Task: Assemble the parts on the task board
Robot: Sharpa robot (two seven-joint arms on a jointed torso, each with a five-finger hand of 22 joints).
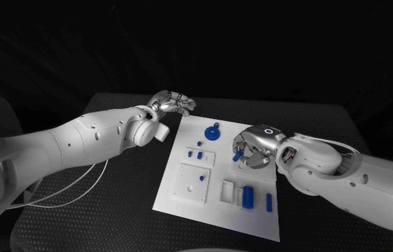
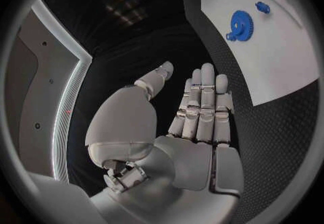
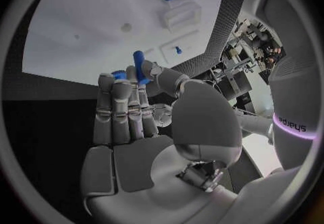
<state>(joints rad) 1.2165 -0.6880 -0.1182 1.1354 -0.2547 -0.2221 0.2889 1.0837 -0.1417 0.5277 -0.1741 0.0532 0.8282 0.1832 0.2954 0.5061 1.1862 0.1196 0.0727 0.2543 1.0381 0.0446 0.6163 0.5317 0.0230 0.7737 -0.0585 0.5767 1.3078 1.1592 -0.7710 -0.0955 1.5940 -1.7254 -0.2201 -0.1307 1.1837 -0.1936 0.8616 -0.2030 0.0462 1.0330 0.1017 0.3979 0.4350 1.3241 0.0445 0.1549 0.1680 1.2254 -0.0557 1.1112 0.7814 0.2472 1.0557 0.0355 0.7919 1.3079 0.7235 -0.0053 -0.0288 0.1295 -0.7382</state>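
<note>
The right hand (image 1: 252, 148) hangs over the right edge of the white board (image 1: 190, 204), pinching a small blue peg (image 3: 138, 65) between thumb and fingers (image 3: 115, 105). The left hand (image 1: 174, 102) holds nothing, fingers apart, above the black table (image 1: 115, 218) just off the board's far left corner. Near that far edge lies a blue gear (image 1: 213, 133). Two small blue pegs (image 1: 195, 155) stand mid-board, and a blue cylinder (image 1: 249, 195) and a blue pin (image 1: 268, 202) lie toward the near right corner.
</note>
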